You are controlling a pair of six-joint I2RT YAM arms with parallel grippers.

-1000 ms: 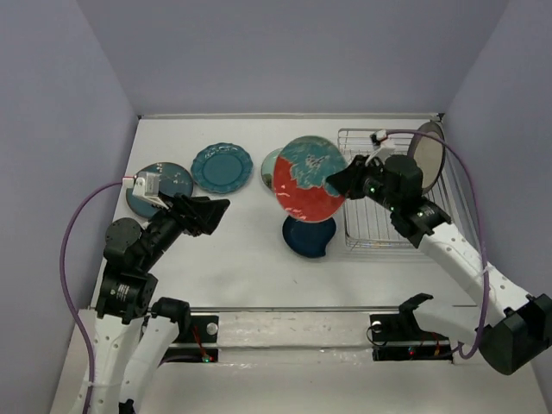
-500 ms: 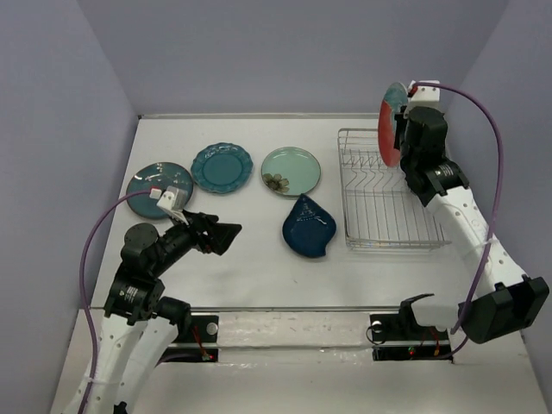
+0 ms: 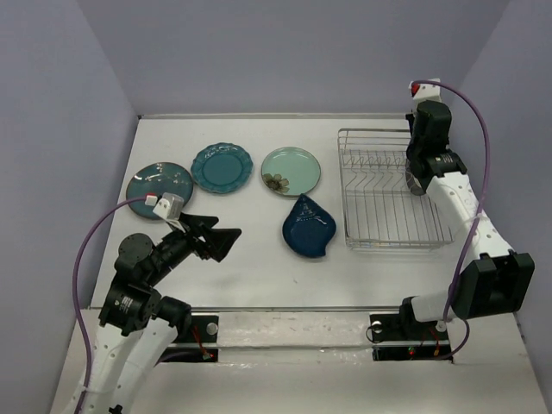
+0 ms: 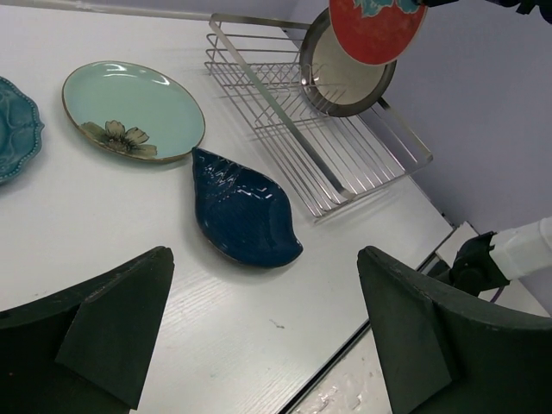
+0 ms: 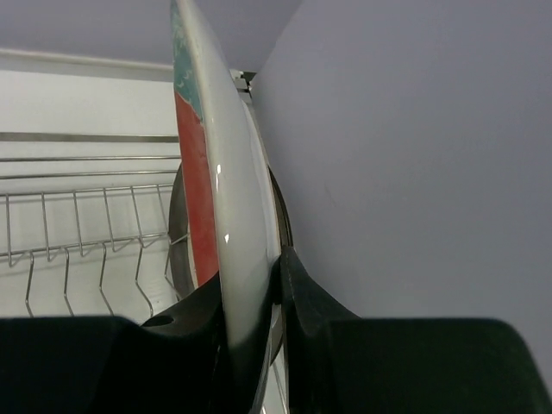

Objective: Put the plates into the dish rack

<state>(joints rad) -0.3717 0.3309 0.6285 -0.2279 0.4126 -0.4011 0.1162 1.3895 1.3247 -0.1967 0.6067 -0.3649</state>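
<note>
Right fingers (image 5: 310,310) clamped on red plate (image 4: 377,30), upright, just beside grey plate (image 4: 345,73) standing in dish rack (image 3: 379,172). Left fingers (image 4: 112,336) apart, empty.

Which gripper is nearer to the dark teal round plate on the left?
Left. The left gripper hovers near the dark teal plate; the right gripper is across the table, at the silver wire dish rack.

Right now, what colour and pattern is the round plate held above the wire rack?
The plate is red with teal floral top; left wrist view.
</note>
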